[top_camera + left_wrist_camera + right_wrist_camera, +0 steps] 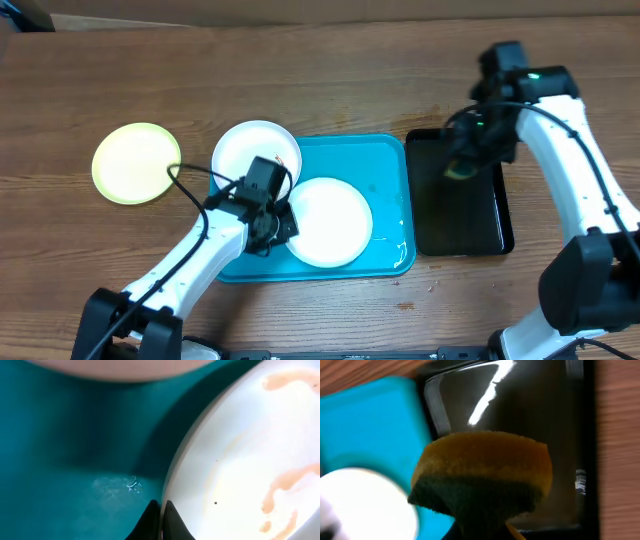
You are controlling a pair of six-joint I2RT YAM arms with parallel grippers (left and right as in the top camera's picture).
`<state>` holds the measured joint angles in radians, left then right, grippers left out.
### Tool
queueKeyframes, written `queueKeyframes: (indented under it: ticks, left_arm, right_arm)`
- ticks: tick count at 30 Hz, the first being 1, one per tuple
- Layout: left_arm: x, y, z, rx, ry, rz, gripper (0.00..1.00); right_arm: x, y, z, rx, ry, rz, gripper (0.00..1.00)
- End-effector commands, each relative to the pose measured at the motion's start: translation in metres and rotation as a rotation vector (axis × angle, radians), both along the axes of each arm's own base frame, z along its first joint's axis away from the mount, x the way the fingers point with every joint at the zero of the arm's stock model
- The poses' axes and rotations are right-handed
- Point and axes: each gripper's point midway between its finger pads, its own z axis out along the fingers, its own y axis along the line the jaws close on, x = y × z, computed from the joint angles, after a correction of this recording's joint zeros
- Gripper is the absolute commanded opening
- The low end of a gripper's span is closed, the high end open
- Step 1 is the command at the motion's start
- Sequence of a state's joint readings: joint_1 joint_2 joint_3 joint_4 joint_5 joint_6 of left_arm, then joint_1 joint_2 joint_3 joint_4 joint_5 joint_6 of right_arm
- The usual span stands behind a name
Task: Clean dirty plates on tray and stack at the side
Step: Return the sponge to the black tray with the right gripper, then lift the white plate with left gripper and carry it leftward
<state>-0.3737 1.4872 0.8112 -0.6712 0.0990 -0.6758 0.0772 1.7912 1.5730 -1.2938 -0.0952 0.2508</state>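
**Three plates: two white ones at the turquoise tray [385, 160], one yellow-green off to the side**

Two of the plates are white, round and flat, and of like size. The front white plate [335, 222] lies flat inside the tray, towards its near edge. Seen close from the left wrist, its surface carries pale orange-brown smears in wavy streaks and a couple of tiny dark specks. The back white plate [252, 150] sits over the tray's far left corner, part of it overhanging the rim onto the table [320, 70]. The two white plates are very near each other; whether they touch cannot be told.

The yellow-green plate [137, 163] lies alone on the wooden table, well to the left of the tray, and looks plain from above.

The left gripper [278, 228] is down at the left rim of the front white plate. Its fingers are drawn close together with the plate's edge running in between them, so it appears to be pinching that rim. A few water drops glint on the tray floor just beside it.

A black tray [485, 225] lies just right of the turquoise one. Above its far part, the right gripper [462, 165] is clamped on a sponge [482, 467] with a yellow top and a dark green scouring layer below.
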Motion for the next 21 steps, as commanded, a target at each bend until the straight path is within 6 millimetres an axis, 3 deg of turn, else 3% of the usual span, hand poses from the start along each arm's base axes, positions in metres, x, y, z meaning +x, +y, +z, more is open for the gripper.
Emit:
queueKeyframes:
  ticks: [1, 10, 13, 15, 18, 21]
  left_arm:
    - [0.039, 0.006, 0.051, 0.084, -0.169, -0.027, 0.04]
    - [0.077, 0.017, 0.125, 0.318, -0.365, -0.127, 0.04]
    - [0.085, 0.015, 0.147, 0.436, -0.446, -0.181, 0.04]
    - [0.087, 0.012, 0.161, 0.526, -0.500, -0.209, 0.04]
    - [0.087, 0.008, 0.185, 0.695, -0.596, -0.231, 0.04]
    - [0.082, 0.001, 0.212, 0.874, -0.699, -0.255, 0.04]
  right_arm:
    - [-0.003, -0.032, -0.024, -0.032, 0.022, -0.116, 0.04]
    - [-0.035, -0.037, -0.093, -0.024, 0.094, -0.129, 0.04]
    - [-0.043, -0.037, -0.109, -0.023, 0.101, -0.130, 0.13]
    - [-0.046, -0.037, -0.115, -0.023, 0.102, -0.130, 0.27]
    - [-0.048, -0.036, -0.116, -0.019, 0.108, -0.129, 0.69]
    - [-0.048, -0.032, -0.116, 0.003, 0.110, -0.128, 0.91]
